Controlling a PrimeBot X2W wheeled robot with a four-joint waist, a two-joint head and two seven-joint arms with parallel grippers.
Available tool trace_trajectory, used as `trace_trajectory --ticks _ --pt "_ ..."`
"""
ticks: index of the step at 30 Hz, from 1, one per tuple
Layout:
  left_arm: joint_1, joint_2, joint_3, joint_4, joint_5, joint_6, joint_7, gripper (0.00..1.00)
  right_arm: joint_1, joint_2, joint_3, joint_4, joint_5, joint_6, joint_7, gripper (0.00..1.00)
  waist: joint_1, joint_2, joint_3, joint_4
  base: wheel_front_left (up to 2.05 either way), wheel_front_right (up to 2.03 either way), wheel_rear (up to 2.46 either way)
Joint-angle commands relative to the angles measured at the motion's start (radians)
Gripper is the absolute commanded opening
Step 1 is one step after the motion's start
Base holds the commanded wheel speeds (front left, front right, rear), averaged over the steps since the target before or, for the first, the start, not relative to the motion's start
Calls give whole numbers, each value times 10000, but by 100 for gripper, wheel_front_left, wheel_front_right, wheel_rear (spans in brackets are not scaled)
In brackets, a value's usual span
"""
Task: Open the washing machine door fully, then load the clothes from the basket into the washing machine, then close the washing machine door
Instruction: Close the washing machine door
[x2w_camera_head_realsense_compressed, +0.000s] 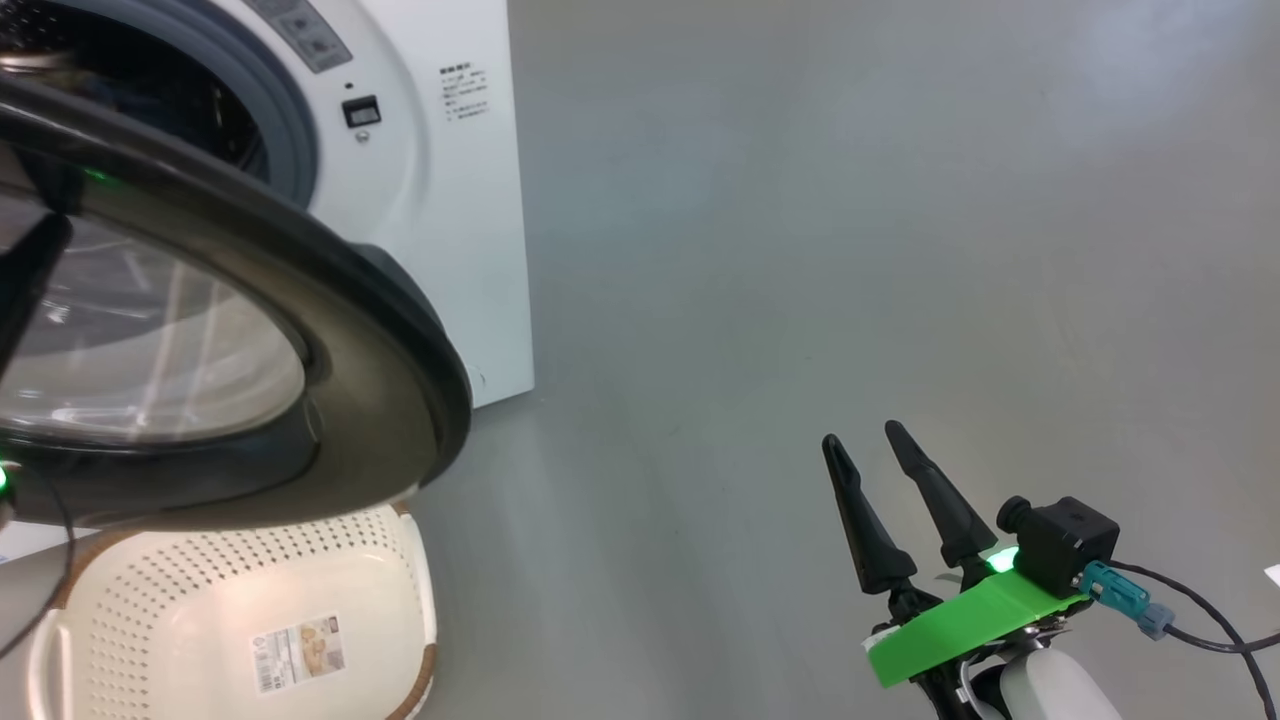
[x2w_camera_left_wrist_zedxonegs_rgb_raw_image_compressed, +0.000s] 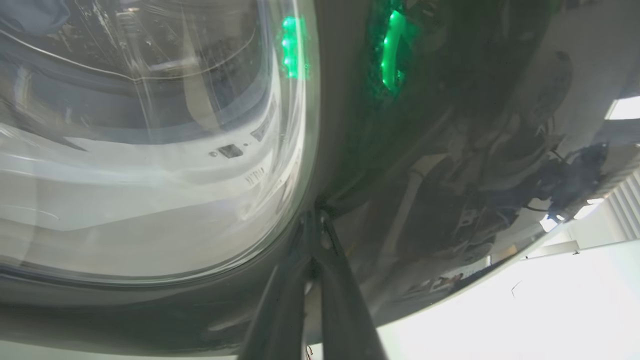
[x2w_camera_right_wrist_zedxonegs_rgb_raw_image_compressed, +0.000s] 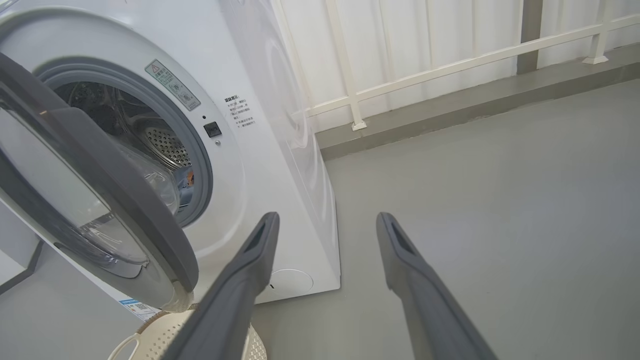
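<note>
White washing machine (x2w_camera_head_realsense_compressed: 440, 200) at head view's upper left, drum mouth uncovered. Swung out before it, glossy black washing machine door (x2w_camera_head_realsense_compressed: 380, 330) with clear glass bowl. Under its lower edge, cream perforated basket (x2w_camera_head_realsense_compressed: 230, 600) on grey floor (x2w_camera_head_realsense_compressed: 800, 250). Left gripper (x2w_camera_left_wrist_zedxonegs_rgb_raw_image_compressed: 317, 220) pinched shut, tips against the door's black ring, clamping nothing. Right gripper (x2w_camera_head_realsense_compressed: 862, 436) spread wide, empty, well right of the machine.

- washing machine door (x2w_camera_head_realsense_compressed: 385, 330): glossy black rim, clear glass bowl
- washing machine (x2w_camera_head_realsense_compressed: 440, 200): smooth white shell, perforated steel drum (x2w_camera_right_wrist_zedxonegs_rgb_raw_image_compressed: 167, 145)
- basket (x2w_camera_head_realsense_compressed: 150, 600): perforated cream plastic, paper label (x2w_camera_head_realsense_compressed: 298, 650)
</note>
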Motion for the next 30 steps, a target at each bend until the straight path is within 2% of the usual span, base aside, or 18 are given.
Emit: trace_trajectory --ticks 1,14,23,30 --pt "-525 494 390 -180 188 -206 -80 0 -184 72 131 -299 -139 16 -48 100 0 0 126 -98 0 0 0" --pt "-949 432 384 415 474 -569 -428 0 -232 87 130 -386 38 16 -48 100 0 0 253 -120 0 0 0" --pt "-886 227 294 424 393 -717 -369 0 -270 88 106 -286 -23 16 -48 100 0 0 77 284 0 0 0" --pt "-648 181 223 291 600 -1001 -483 0 -313 88 81 -176 -168 16 -48 100 0 0 -84 735 0 0 0"
